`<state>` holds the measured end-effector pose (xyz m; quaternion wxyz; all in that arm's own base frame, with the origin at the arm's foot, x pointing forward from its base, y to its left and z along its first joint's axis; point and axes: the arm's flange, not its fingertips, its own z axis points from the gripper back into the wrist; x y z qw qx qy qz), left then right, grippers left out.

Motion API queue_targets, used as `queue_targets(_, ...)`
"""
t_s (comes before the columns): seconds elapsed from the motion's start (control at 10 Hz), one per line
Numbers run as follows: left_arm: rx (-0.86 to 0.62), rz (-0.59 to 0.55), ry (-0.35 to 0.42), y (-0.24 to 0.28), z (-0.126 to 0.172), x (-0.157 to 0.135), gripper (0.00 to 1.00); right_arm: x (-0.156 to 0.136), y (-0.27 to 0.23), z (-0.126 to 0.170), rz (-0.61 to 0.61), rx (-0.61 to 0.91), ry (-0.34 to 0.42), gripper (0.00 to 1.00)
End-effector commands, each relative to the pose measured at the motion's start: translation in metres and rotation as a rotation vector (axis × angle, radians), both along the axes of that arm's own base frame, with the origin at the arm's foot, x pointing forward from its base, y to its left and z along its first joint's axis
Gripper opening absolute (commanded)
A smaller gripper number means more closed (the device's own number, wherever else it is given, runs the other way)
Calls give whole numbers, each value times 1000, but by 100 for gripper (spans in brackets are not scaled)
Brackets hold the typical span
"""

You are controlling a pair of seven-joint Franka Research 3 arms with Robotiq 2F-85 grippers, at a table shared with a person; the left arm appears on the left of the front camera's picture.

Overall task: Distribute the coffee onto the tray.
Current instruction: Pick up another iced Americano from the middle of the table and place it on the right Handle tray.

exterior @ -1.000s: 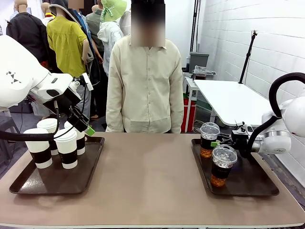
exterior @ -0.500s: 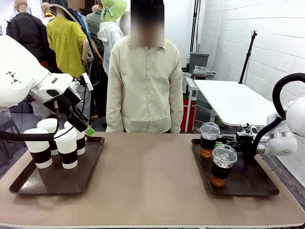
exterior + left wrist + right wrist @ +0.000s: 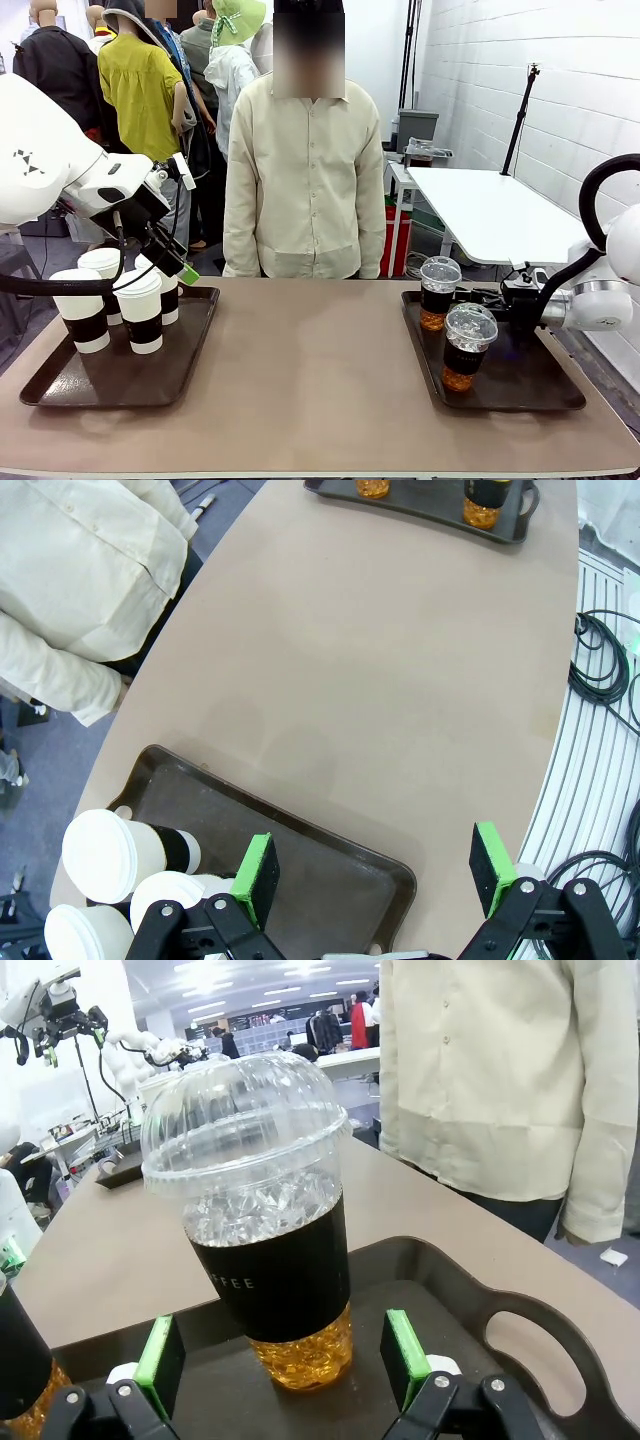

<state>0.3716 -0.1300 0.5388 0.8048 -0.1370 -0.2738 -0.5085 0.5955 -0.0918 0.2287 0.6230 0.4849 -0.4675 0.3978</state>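
Several white paper cups point(image 3: 141, 310) with dark sleeves stand at the back left of the left tray point(image 3: 120, 375). My left gripper point(image 3: 180, 268) hangs open just above and right of them. In the left wrist view the left gripper point(image 3: 375, 875) is open over the tray point(image 3: 300, 845), the white cups point(image 3: 100, 855) off to one side. Two dome-lidded cups of amber coffee point(image 3: 440, 292) point(image 3: 468, 346) stand on the right tray point(image 3: 520, 385). My right gripper point(image 3: 478, 296) is open beside the far one. Up close, that cup point(image 3: 265, 1220) stands just beyond the open right gripper point(image 3: 283, 1360).
A person in a cream shirt point(image 3: 305, 170) stands at the table's far side, arms down. The brown tabletop point(image 3: 310, 370) stretches between the trays. The right tray's handle cutout point(image 3: 520, 1340) lies beside the cup. Another dome cup's sleeve point(image 3: 18, 1355) shows at the edge.
My right arm has drawn back to the right, away from the far dome-lidded cup, which stays on the tray. The left arm has not moved.
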Motion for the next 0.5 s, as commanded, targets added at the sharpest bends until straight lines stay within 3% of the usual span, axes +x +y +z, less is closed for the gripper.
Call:
queue_targets(0.0,-12,-8,7,2,0,1,100,1,2,1,3,-1,-2,100)
queue_targets(0.4,-12,-8,7,2,0,1,100,1,2,1,3,-1,-2,100)
